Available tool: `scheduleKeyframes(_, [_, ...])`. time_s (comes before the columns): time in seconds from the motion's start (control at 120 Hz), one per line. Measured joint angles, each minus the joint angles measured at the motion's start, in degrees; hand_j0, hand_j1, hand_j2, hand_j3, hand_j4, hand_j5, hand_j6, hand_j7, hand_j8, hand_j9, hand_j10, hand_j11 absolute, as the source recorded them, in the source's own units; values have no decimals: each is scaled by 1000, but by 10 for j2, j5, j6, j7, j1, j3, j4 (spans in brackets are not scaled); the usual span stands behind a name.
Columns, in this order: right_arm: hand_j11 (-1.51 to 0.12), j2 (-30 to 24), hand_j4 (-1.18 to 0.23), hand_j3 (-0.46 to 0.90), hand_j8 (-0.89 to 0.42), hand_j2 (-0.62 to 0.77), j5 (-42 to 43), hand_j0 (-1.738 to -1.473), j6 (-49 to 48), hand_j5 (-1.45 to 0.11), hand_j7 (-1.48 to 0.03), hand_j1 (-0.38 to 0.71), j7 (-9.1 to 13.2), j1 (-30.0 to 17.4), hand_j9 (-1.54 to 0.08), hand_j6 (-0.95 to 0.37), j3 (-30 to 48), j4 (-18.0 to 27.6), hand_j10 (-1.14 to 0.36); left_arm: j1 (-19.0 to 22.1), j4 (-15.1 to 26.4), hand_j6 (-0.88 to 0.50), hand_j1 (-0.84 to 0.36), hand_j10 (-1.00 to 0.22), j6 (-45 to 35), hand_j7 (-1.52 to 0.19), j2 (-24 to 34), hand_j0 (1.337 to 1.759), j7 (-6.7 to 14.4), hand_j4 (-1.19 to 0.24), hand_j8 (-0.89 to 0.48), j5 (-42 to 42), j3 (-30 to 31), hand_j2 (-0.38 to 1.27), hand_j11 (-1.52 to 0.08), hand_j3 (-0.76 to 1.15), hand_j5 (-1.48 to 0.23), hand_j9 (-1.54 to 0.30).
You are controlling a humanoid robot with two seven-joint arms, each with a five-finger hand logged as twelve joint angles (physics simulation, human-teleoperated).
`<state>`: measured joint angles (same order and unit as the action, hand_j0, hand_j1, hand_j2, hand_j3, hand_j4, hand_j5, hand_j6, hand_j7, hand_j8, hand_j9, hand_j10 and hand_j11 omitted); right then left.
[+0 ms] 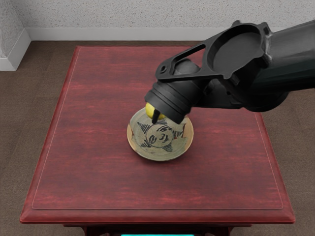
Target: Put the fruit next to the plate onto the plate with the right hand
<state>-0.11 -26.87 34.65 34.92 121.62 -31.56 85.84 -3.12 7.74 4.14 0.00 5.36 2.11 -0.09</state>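
Note:
A round plate [147,147] with a dark painted pattern lies near the middle of the red table. My right arm reaches in from the right edge, and its hand [156,115] hangs over the plate's far rim, mostly hidden by the black wrist. A yellow fruit [149,109] shows just under the wrist, with a dark finger [156,118] curled across it. The fruit sits above the plate's back edge; whether it touches the plate I cannot tell. The left arm is out of view.
The red wooden table [98,172] stands on a brown floor, with a white wall and baseboard behind. A teal strip [157,235] shows at the bottom edge.

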Motion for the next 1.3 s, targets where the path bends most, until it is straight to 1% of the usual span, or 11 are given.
scheduleKeyframes(0.35, [-1173,1,-825,0,-232,405,1,-1653,0,-1238,-1134,354,0,-11,-1152,-274,0,-13,-695,0,0,-234,69,-234,0,-304,0,1658,0,-234,-234,0,0,47,-304,0,-304,-304])
scheduleKeyframes(0.667, [-1159,1,-819,0,-239,399,2,-1652,1,-1219,-1122,350,0,-45,-1134,-275,-2,-25,-696,0,0,-234,69,-234,0,-304,0,1658,0,-234,-234,0,0,47,-304,0,-304,-304])
scheduleKeyframes(0.758, [-1057,1,-754,0,-321,360,3,-1654,2,-1096,-1024,316,0,-49,-1039,-336,0,-26,-744,0,0,-234,69,-234,0,-304,0,1658,0,-234,-234,0,0,47,-304,0,-304,-304])
scheduleKeyframes(0.833, [-941,1,-676,0,-371,264,4,-1655,3,-965,-912,282,0,-50,-926,-370,1,-27,-763,0,0,-234,69,-234,0,-304,0,1658,0,-234,-234,0,0,47,-304,0,-304,-304])
scheduleKeyframes(0.95, [-753,1,-547,1,-348,115,6,-1657,3,-765,-732,209,1,-48,-744,-350,1,-27,-710,0,0,-234,69,-234,0,-304,0,1658,0,-234,-234,0,0,47,-304,0,-304,-304])
scheduleKeyframes(0.992, [-694,1,-505,0,-325,81,7,-1657,3,-704,-675,179,1,-48,-687,-335,1,-27,-675,0,0,-234,69,-234,0,-304,0,1658,0,-234,-234,0,0,47,-304,0,-304,-304])
scheduleKeyframes(1.15, [-505,1,-374,0,-285,9,9,-1658,3,-510,-496,65,1,-44,-502,-296,-6,-27,-453,0,0,-234,69,-234,0,-304,0,1658,0,-234,-234,0,0,47,-304,0,-304,-304])
scheduleKeyframes(1.3, [-294,1,-220,0,-177,-3,9,-1658,4,-296,-290,-103,1,-42,-292,-182,-33,-36,-257,0,0,-234,69,-234,0,-304,0,1658,0,-234,-234,0,0,47,-304,0,-304,-304])
